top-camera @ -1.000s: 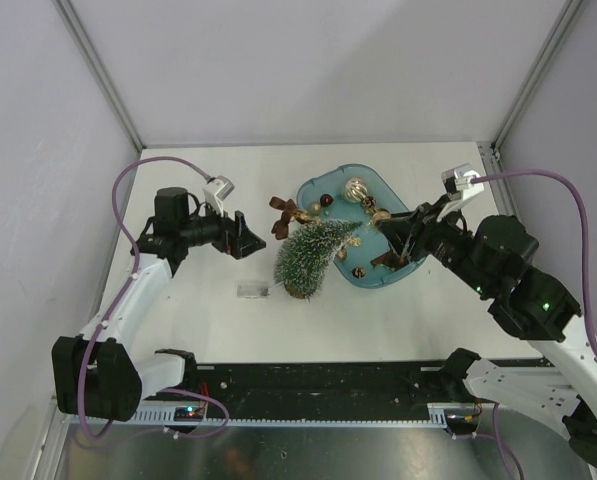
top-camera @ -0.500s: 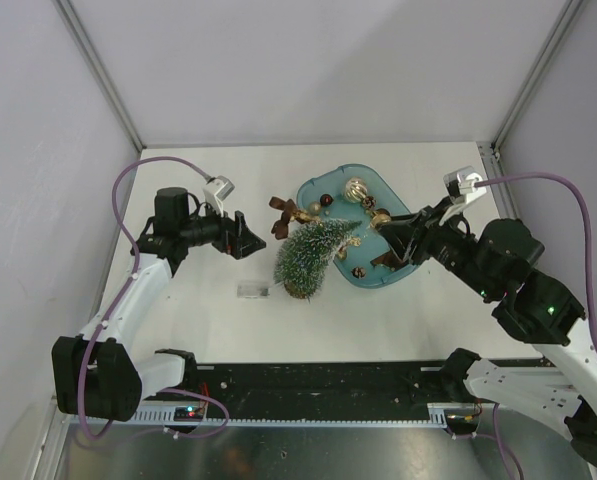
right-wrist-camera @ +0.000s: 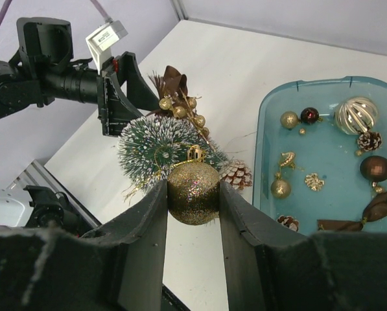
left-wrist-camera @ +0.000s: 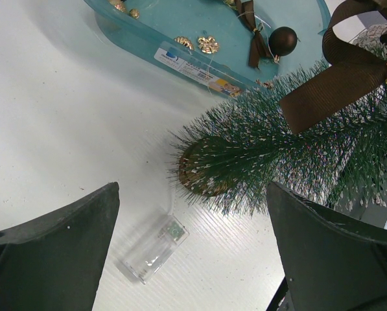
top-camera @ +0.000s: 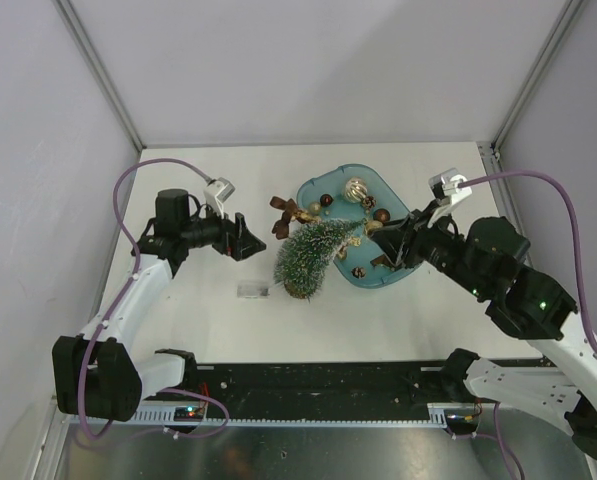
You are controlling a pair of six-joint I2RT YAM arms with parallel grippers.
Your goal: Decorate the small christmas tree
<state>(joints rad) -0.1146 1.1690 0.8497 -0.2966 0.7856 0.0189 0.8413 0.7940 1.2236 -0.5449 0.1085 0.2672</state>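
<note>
The small christmas tree [top-camera: 308,258] stands beside the teal tray [top-camera: 376,281] on its brown base [left-wrist-camera: 194,176]. A brown bow [left-wrist-camera: 336,84] and a gold berry sprig [right-wrist-camera: 180,107] sit on it. My right gripper [right-wrist-camera: 193,184] is shut on a gold glitter ball [right-wrist-camera: 193,194] and holds it in the air just right of the tree [right-wrist-camera: 155,148]. My left gripper [left-wrist-camera: 193,189] is open with nothing between its fingers, and it hangs left of the tree [left-wrist-camera: 264,146].
A clear battery box [left-wrist-camera: 153,249] lies on the table left of the tree base, with a thin wire running to it. The tray [right-wrist-camera: 266,110] holds several ornaments: balls, pine cones and a bow. A pine cone [right-wrist-camera: 237,175] sits between tree and tray.
My right arm has shifted a little left toward the tree, carrying the gold ball. The left arm and the tree have not moved.
</note>
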